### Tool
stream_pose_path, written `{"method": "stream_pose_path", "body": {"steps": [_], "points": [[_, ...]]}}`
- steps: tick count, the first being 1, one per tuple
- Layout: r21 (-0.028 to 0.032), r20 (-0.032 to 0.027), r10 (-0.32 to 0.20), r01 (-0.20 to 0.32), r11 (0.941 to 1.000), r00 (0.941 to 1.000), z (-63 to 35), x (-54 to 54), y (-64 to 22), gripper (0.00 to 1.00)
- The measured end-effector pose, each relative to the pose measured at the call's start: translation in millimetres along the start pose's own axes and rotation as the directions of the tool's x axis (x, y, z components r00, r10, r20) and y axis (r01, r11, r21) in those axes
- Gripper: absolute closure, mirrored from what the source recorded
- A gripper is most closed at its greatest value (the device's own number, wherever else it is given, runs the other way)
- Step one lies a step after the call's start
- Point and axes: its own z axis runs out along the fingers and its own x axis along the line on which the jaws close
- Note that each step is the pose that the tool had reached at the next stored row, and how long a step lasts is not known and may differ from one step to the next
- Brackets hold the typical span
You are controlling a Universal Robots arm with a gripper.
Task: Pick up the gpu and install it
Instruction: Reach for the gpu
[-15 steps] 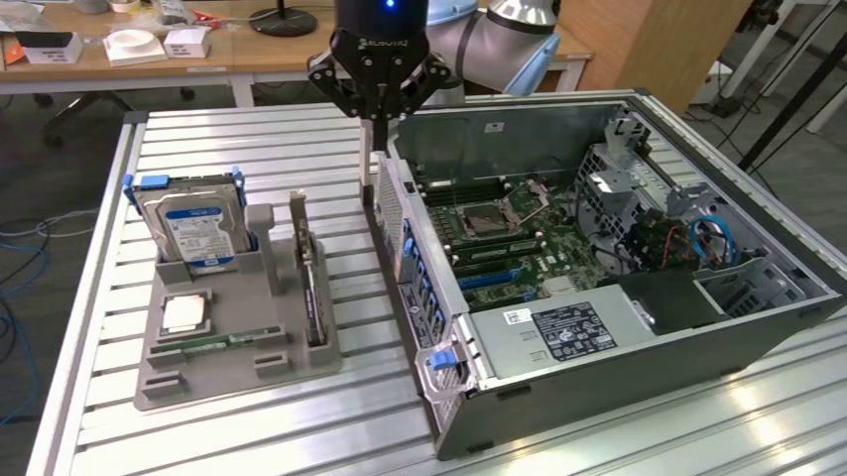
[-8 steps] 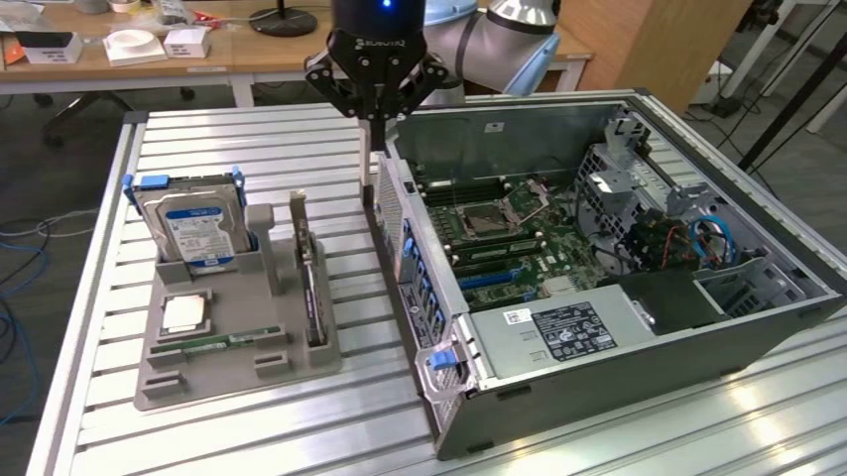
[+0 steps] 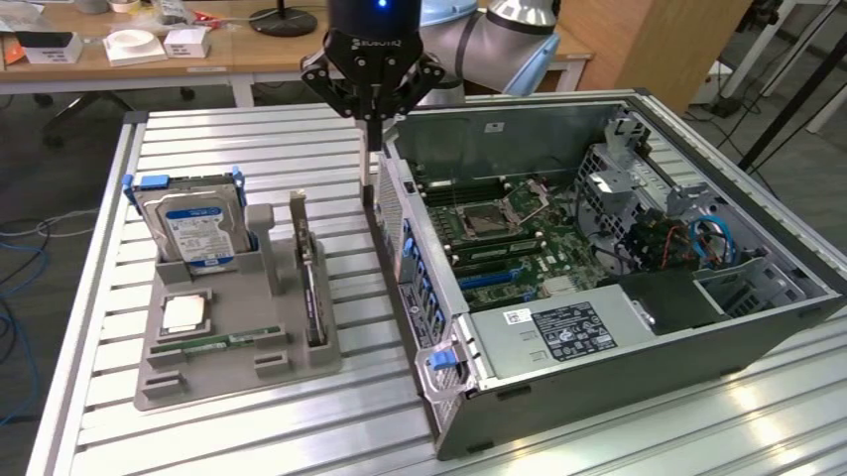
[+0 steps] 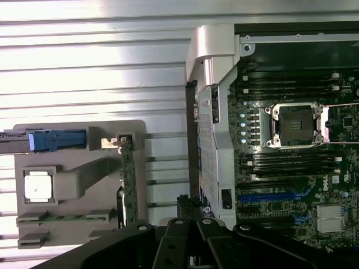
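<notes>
- Gripper point(image 3: 375, 127) is seen in the exterior view roughly above the gap between the grey tray point(image 3: 198, 382) and the open computer case point(image 3: 622, 397), toward the far end. Its fingers are pressed fully together and nothing is held between them.
- The gpu point(image 3: 308, 283) is found standing on its edge in a slot on the side of the tray toward the case. It is placed nearer than the gripper, to the exterior view's left of it, and is not touched.
- The hard drive point(image 3: 196, 230) is kept upright in the same tray, further to the exterior view's left.
- Inside the case the motherboard point(image 3: 510, 233) is exposed, and no card is seen fitted in it.
- In the wrist view the gpu point(image 4: 128, 179) is shown in its tray slot, apart from the case wall point(image 4: 210, 140). The blue slot point(image 4: 263, 196) on the board is seen bare.
- The task is judged to be at its start: neither the picking up nor the installing is done.
</notes>
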Motion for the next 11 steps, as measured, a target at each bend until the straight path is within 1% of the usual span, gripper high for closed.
{"method": "stream_pose_path", "body": {"steps": [11], "points": [[0.0,0.0,0.0,0.0,1.0,1.0,-0.1,4.9,-0.4,0.89]]}}
